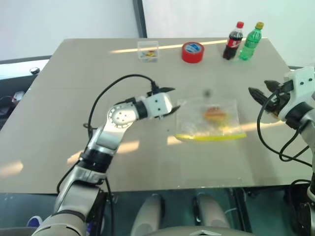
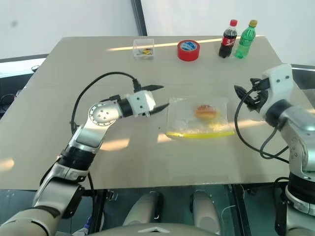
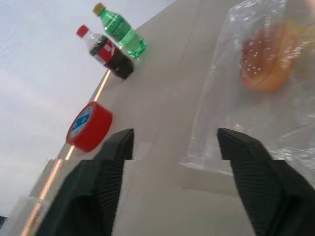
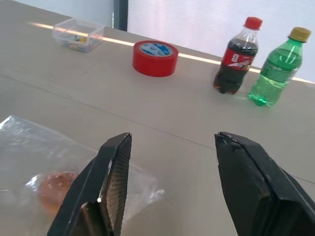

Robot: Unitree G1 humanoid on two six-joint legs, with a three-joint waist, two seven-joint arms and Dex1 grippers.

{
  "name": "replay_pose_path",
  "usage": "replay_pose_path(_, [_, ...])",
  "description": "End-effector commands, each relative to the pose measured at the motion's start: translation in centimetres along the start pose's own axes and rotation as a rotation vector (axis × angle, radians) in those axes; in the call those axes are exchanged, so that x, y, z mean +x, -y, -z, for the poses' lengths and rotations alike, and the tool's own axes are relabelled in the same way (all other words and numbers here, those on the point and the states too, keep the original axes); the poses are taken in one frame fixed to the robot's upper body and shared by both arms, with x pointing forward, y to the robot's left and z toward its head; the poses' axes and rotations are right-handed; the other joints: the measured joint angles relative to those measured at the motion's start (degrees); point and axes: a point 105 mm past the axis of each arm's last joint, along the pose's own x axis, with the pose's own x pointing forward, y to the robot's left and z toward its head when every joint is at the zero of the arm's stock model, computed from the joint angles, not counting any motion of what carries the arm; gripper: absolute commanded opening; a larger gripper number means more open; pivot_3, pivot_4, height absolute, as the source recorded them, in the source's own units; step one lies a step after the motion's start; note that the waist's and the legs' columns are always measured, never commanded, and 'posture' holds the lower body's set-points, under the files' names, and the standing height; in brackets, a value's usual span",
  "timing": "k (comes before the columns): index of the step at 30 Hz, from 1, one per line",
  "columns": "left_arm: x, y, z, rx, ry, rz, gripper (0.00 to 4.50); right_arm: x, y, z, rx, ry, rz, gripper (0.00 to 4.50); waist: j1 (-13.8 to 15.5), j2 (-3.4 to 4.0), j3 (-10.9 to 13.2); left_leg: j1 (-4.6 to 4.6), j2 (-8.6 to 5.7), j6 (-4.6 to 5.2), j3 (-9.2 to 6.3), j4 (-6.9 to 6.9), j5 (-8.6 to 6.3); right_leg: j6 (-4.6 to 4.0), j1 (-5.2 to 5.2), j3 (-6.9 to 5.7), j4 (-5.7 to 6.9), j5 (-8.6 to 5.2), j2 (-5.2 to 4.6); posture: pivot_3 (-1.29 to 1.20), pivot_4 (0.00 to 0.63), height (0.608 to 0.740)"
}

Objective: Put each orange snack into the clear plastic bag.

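The clear plastic bag (image 2: pixel 199 119) lies flat mid-table with an orange snack (image 2: pixel 205 112) inside. The left gripper (image 2: pixel 158 100) is spread wide and empty just left of the bag; the right gripper (image 2: pixel 244 97), equally wide and empty, hangs to its right. Retreating well likely means lifting clear without snagging the film. No label on the cola bottle (image 2: pixel 227 40), green bottle (image 2: pixel 245 40) or red tape roll (image 2: pixel 188 50) is readable.
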Motion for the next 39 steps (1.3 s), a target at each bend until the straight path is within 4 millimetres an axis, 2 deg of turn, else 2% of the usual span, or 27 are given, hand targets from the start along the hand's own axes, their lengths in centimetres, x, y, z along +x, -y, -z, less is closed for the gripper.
replay_pose_path(1, [-2.3, 0.6, -0.6, -0.216, 0.045, 0.088, 3.20, -1.2, -3.7, 0.4, -0.142, -0.042, -0.145, 2.78, 0.1, -0.01, 0.0, -0.02, 0.04, 0.00, -0.03, 0.00, 0.00, 0.00, 0.00, -0.04, -0.02, -0.01, 0.01, 0.00, 0.150, 0.740])
replay_pose_path(4, [-3.9, 1.0, 0.3, -0.418, 0.016, 0.156, 3.20, -1.8, -6.0, 1.6, -0.095, -0.068, -0.198, 2.78, 0.2, -0.02, 0.0, -0.04, 0.03, 0.02, -0.08, 0.06, -0.01, 0.01, 0.03, -0.09, -0.01, -0.01, 0.00, 0.00, 0.150, 0.740])
replay_pose_path(6, [-4.2, 1.0, 0.7, -0.440, -0.007, 0.170, 3.20, -2.2, -7.1, 1.7, -0.017, -0.057, -0.224, 2.78, 0.2, -0.02, 0.0, 0.09, 0.03, 0.02, -0.09, 0.08, -0.01, 0.02, 0.18, -0.12, 0.03, -0.01, 0.01, 0.00, 0.150, 0.740])
replay_pose_path(9, [-4.0, 0.9, 0.4, -0.479, 0.008, 0.176, 3.20, -3.7, -9.4, 2.3, 0.203, -0.061, -0.309, 2.78, 0.3, -0.02, 0.0, 0.25, 0.05, 0.02, -0.20, 0.08, -0.01, 0.02, 0.37, -0.19, 0.01, -0.02, 0.04, 0.00, 0.150, 0.740])
replay_pose_path(11, [-4.0, 1.3, 0.3, -0.505, 0.011, 0.191, 3.20, -4.2, -10.2, 3.6, 0.323, -0.104, -0.309, 2.78, 0.4, -0.03, 0.0, 0.23, 0.04, 0.02, -0.20, 0.08, -0.01, 0.02, 0.37, -0.19, 0.00, -0.01, 0.03, 0.00, 0.150, 0.740])
replay_pose_path(13, [-4.0, 1.6, 0.3, -0.506, 0.007, 0.203, 3.20, -4.1, -10.6, 4.9, 0.438, -0.139, -0.276, 2.78, 0.4, -0.04, 0.0, 0.23, 0.04, 0.02, -0.21, 0.08, -0.01, 0.02, 0.37, -0.19, -0.03, -0.01, 0.03, 0.00, 0.150, 0.740])
replay_pose_path(17, [-4.1, 1.6, 0.4, -0.520, 0.002, 0.201, 3.20, -3.4, -10.4, 6.9, 0.541, -0.187, -0.198, 2.78, 0.2, -0.03, 0.0, 0.28, 0.04, 0.02, -0.14, 0.08, -0.01, 0.02, 0.36, -0.13, 0.01, -0.01, 0.02, 0.00, 0.150, 0.740])
replay_pose_path(20, [-4.1, 1.4, 0.4, -0.531, -0.002, 0.199, 3.20, -2.3, -10.0, 7.1, 0.642, -0.145, -0.152, 2.78, 0.1, -0.02, 0.0, 0.29, 0.06, 0.02, -0.15, 0.06, -0.01, 0.01, 0.34, -0.14, 0.02, -0.01, 0.06, 0.00, 0.150, 0.740])
replay_pose_path(26, [-4.7, 1.7, 0.3, -0.578, 0.002, 0.217, 3.20, -1.2, -9.8, 7.6, 0.736, -0.130, -0.115, 2.78, 0.0, -0.01, 0.0, 0.24, 0.05, 0.02, -0.10, 0.03, -0.01, 0.02, 0.26, -0.06, 0.01, -0.01, 0.04, 0.00, 0.150, 0.740])
replay_pose_path(29, [-5.5, 1.6, 0.2, -0.633, 0.014, 0.227, 3.20, -1.8, -10.1, 7.6, 0.764, -0.135, -0.124, 2.78, 0.0, 0.00, 0.0, 0.22, 0.07, 0.02, -0.10, 0.01, -0.01, 0.01, 0.23, -0.06, 0.01, -0.01, 0.04, 0.00, 0.150, 0.740])
replay_pose_path(33, [-6.1, 1.5, -0.7, -0.708, 0.058, 0.257, 3.20, -4.0, -11.2, 6.7, 0.785, -0.125, -0.213, 2.78, 0.2, 0.01, 0.0, 0.17, 0.09, 0.02, -0.14, -0.01, -0.01, 0.01, 0.23, -0.11, -0.01, -0.02, 0.03, 0.00, 0.150, 0.740])
replay_pose_path(35, [-6.2, 1.9, -0.7, -0.687, 0.049, 0.275, 3.20, -4.8, -11.8, 7.3, 0.796, -0.170, -0.226, 2.78, 0.1, 0.00, 0.0, 0.18, 0.08, 0.03, -0.10, 0.00, -0.01, 0.01, 0.24, -0.08, -0.02, -0.02, 0.02, 0.00, 0.150, 0.740])
replay_pose_path(37, [-6.2, 2.2, -0.5, -0.668, 0.034, 0.285, 3.20, -5.0, -12.2, 7.7, 0.806, -0.198, -0.224, 2.78, 0.0, 0.00, 0.0, 0.21, 0.08, 0.02, -0.09, 0.00, -0.01, 0.01, 0.25, -0.07, -0.01, -0.02, 0.02, 0.00, 0.150, 0.740])
replay_pose_path(39, [-6.0, 2.5, -0.4, -0.657, 0.029, 0.286, 3.20, -4.3, -11.9, 7.9, 0.834, -0.186, -0.195, 2.78, -0.2, 0.01, 0.0, 0.25, 0.12, 0.03, -0.06, -0.01, -0.01, 0.01, 0.25, -0.05, 0.01, -0.02, 0.06, 0.00, 0.150, 0.740])
